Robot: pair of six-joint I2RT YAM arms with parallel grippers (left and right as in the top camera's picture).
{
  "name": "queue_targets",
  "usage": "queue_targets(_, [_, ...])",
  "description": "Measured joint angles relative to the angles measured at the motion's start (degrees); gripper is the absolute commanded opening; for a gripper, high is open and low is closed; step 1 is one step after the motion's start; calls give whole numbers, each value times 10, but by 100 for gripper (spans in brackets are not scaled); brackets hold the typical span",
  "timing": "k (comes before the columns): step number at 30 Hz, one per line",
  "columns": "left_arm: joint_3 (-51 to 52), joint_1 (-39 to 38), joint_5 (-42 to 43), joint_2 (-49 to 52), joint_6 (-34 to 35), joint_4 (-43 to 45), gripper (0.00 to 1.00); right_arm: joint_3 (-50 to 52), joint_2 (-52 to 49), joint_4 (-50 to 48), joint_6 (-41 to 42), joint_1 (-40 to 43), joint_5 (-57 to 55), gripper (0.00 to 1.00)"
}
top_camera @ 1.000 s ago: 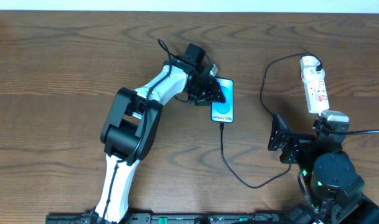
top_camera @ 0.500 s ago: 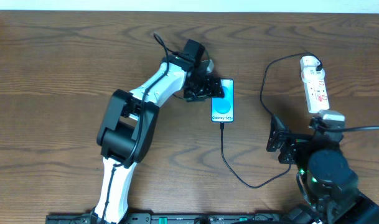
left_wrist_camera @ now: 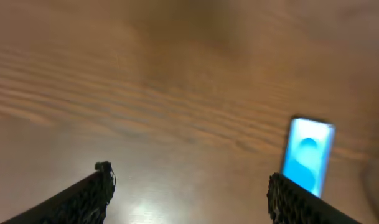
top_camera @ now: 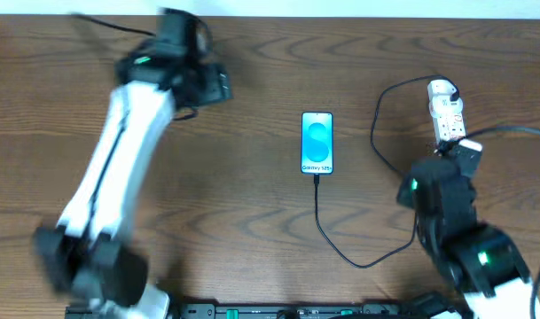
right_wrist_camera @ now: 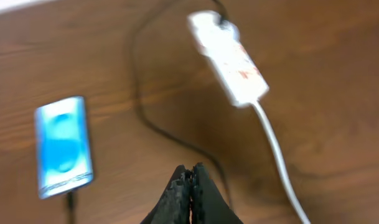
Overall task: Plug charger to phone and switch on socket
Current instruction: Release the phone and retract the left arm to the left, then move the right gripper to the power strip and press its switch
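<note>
Overhead: left arm motion-blurred; right arm covers the socket's near tip.
Left wrist: phone's lower end hidden behind a finger.
Right wrist: soft focus, socket switches unreadable; cord cut off at frame bottom.

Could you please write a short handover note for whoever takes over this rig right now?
Left gripper: open, empty, well away from the phone.
Right gripper: fingers shut, holding nothing, poised high above the table, short of the socket.
Phone lies screen-up on the table; the charger cable meets its near edge.
Done: charger looks plugged into the phone.
Left: press the socket's switch; whether it is already on cannot be told.
</note>
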State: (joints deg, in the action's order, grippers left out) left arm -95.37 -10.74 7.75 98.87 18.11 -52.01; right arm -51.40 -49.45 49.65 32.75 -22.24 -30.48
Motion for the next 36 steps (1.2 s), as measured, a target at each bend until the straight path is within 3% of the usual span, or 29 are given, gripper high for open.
queue_targets(7, [5, -2, -78, -214, -30, -65, 81, -2, -116, -10, 10, 193, 92, 1])
queue_targets(15, [130, -3, -153, -424, -32, -78, 82, -76, -281, -9, 9, 370, 205, 1])
queue_targets(21, [196, -3, -173, -506, -32, -119, 82, -193, -421, -3, 5, 413, 237, 1])
queue_targets(32, [202, -3, -180, -517, -32, -231, 83, -399, -646, 31, -9, 423, 271, 1])
queue_targets(33, [202, -3, -181, -517, -32, -234, 98, -411, -657, 31, -9, 423, 273, 1])
queue_targets(36, [202, -3, -182, -517, -33, -241, 98, -438, -682, 26, -10, 423, 285, 1])
